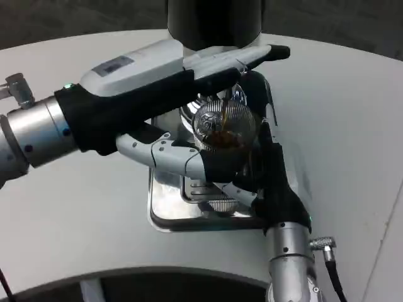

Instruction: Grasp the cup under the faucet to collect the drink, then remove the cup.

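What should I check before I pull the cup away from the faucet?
1. Cup held: ok, the right robot hand grips it from the side.
2. Drink collected: ok, brown liquid sits in the cup and a stream is falling into it.
3. Flow stopped: not ok, the stream is running.
4. Left robot hand on the dispenser: ok, its fingers reach the faucet area; exact contact cannot tell.
5. Cup upright: ok, the liquid rests at its bottom.
6. Drip tray under the cup: ok.
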